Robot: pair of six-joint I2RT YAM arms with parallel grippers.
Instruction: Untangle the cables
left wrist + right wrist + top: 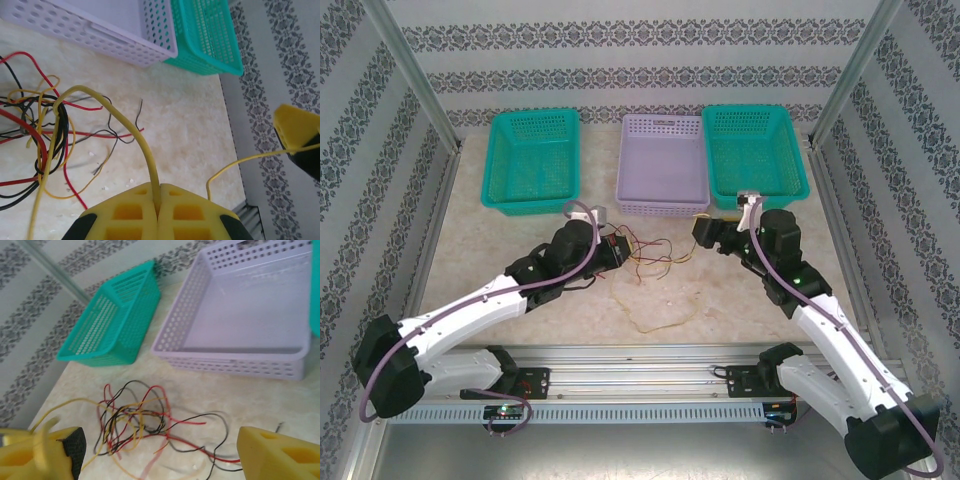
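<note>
The left hand [158,196] has its yellow fingers pressed together, pinching a thin yellow wire [131,131] that arches up from the fingertips and drops into the tangle. The thin red, yellow and black cables [47,132] lie knotted on the pale marbled table [185,125], just ahead of that hand and to the left in its wrist view.

The right hand [160,452] is spread wide with nothing between its fingers. A yellow strand drapes over the finger [20,460] at the lower left of its wrist view, and the tangle lies just beyond the fingertips.

From above, the knot sits between the two hands, and a loose yellow loop [665,318] trails toward the arm bases. Behind it stands a lavender perforated plastic basket [660,208], flanked by a left teal basket [495,160] and a right teal basket [760,195].
</note>
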